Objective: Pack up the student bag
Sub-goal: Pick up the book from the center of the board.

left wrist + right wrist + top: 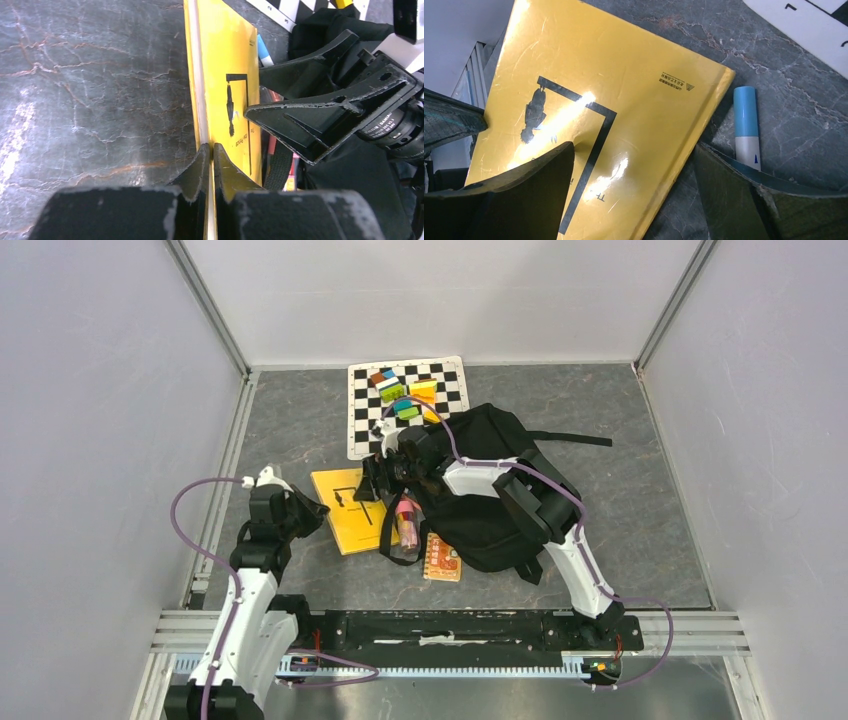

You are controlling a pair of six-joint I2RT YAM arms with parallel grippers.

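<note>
Left gripper (211,150) is clenched on the left edge of the yellow book (345,510), with the cover pinched between both fingers. Right gripper (633,150) is released, jaws spread wide over the book's far-right part. One of its fingers (524,200) sits above the cover, the other is off the book's edge, and nothing is grasped. Student bag (490,490) lies slumped just right of the book, with the right arm reaching across it. Blue-capped pen (745,120) is on the table just beside the book's right edge. Small orange spiral notebook (442,558) is near-right of the book, against the bag. Checkered mat (365,435) lies just beyond the book's far edge, with coloured blocks (405,395) on it.
</note>
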